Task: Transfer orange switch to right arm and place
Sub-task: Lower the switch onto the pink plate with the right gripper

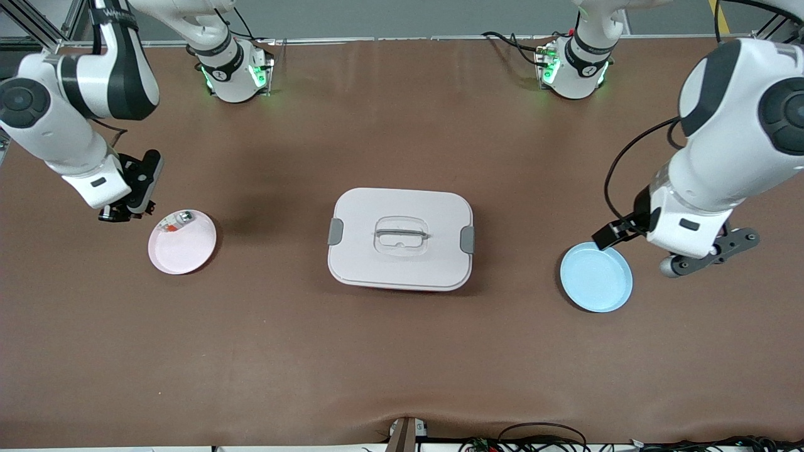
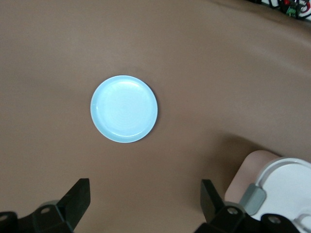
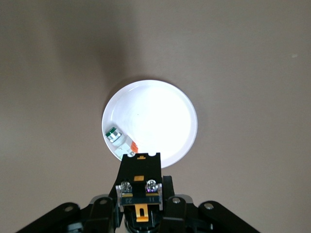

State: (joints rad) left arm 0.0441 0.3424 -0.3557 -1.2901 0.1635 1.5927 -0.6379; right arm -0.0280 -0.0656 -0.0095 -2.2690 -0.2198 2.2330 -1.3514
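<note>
Right pincer, clamped on the orange switch in its wrist view only, hovers beside the pink plate; left pincer gapes empty.

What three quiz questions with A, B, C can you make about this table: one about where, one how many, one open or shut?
1. Where is the white box?
A between the plates
B on a plate
C in the air
2. How many plates?
A one
B two
C four
3. The right arm's fingers are
A wide open
B shut on the switch
C on the box

A: pink plate and blue plate flank it.
B: one pink, one blue.
B: the switch sits clamped over the pink plate; the left arm's fingers wait open near the blue plate.
</note>
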